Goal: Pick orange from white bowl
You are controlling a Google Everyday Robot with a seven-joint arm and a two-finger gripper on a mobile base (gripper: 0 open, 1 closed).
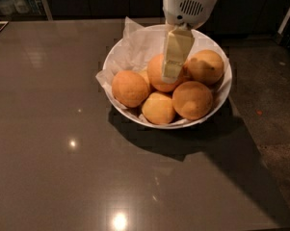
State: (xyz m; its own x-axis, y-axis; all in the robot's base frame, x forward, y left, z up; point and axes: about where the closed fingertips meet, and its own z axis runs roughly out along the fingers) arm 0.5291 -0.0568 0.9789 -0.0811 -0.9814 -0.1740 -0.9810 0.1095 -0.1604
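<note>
The orange (154, 77) sits at the middle of the heap, just above the frame's centre, deep orange and partly covered by the gripper (172, 74). The gripper hangs down from the top edge with its pale tip in front of the fruit's right half; from this angle its grip state is not readable. Four other oranges crowd round it, one at the left (130, 88), a paler one in front (158, 108). All lie in the white bowl (228, 83) lined with crinkled paper (135, 47), standing on the dark glossy counter (58, 158).
</note>
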